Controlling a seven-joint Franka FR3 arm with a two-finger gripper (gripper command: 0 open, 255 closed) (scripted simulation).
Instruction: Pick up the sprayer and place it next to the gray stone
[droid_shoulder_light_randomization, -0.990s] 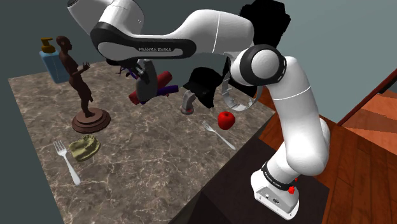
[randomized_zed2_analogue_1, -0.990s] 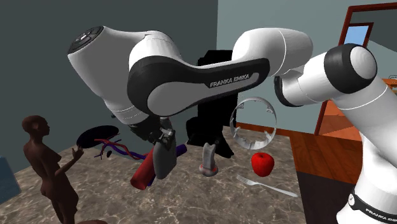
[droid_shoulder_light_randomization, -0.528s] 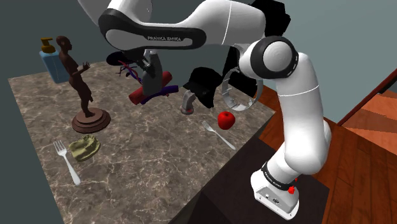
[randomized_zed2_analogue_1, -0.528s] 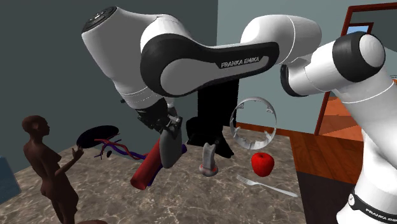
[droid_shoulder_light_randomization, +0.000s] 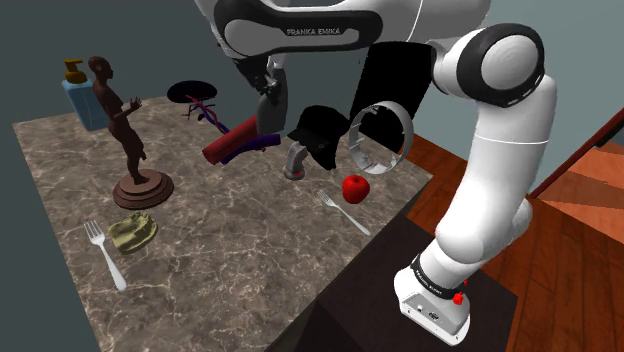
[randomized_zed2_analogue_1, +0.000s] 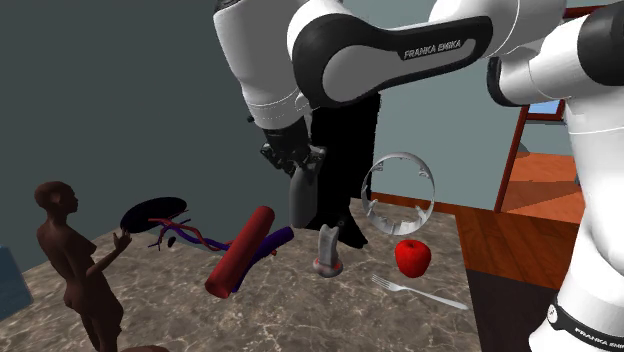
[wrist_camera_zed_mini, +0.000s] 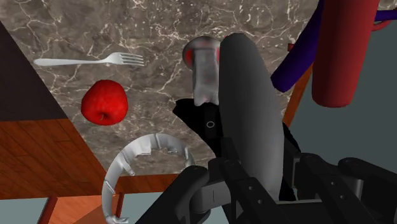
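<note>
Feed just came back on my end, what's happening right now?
The white arm's tool is shut on a grey sprayer, holding it in the air above the marble table, near the dark red cylinder. The grey stone it belongs beside stands by the black cap and the apple, near the shoulder view's middle. The placing is not yet done.

Looks like a room in somebody's house: marble-topped table (droid_shoulder_light_randomization: 230, 250), reddish wood floor (droid_shoulder_light_randomization: 575, 250), plain grey-blue walls (droid_shoulder_light_randomization: 590, 50). Homey clutter too, like a brown figurine (droid_shoulder_light_randomization: 120, 110), a fork (droid_shoulder_light_randomization: 103, 255) and an apple (droid_shoulder_light_randomization: 355, 187).
</note>
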